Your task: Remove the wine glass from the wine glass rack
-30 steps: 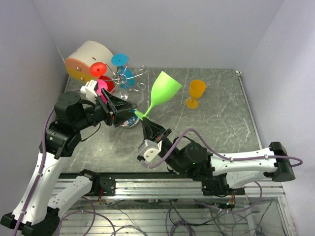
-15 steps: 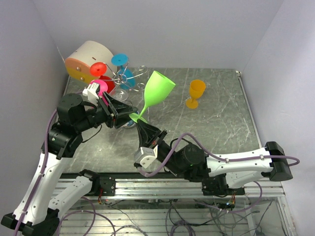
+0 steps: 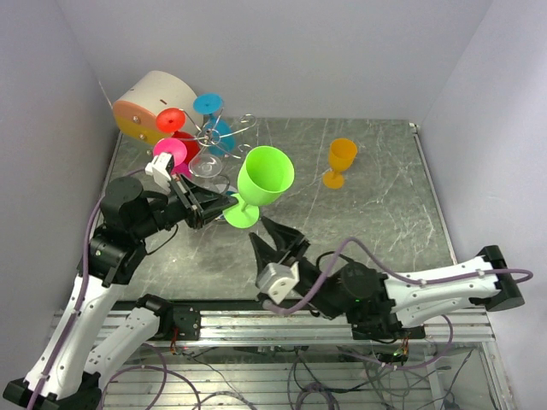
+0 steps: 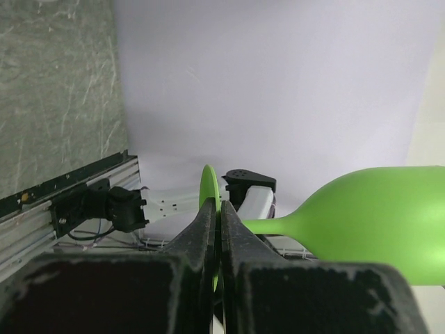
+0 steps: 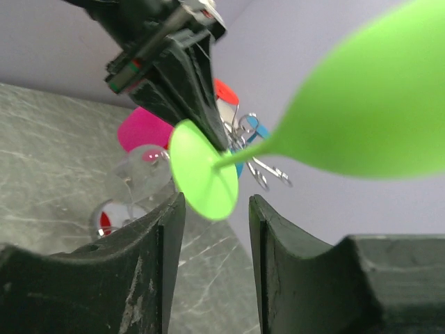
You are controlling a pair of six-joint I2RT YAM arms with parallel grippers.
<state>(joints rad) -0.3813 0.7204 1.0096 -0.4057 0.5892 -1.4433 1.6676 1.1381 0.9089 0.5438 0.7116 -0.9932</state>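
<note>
Above the table (image 3: 385, 213), just in front of the rack (image 3: 207, 134), the green wine glass (image 3: 265, 175) was held clear of the wires, its foot pinched edge-on by the closed left gripper (image 3: 226, 206). The right gripper (image 3: 275, 237) was noted open just below, holding nothing. Judged: a firm pinch and slow, upright lowering advised, since the bowl looked top-heavy.

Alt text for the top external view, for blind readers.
The left gripper holds a green wine glass by its foot, aloft; the right gripper is open nearby. Behind, the wine glass rack carries more glasses.
</note>
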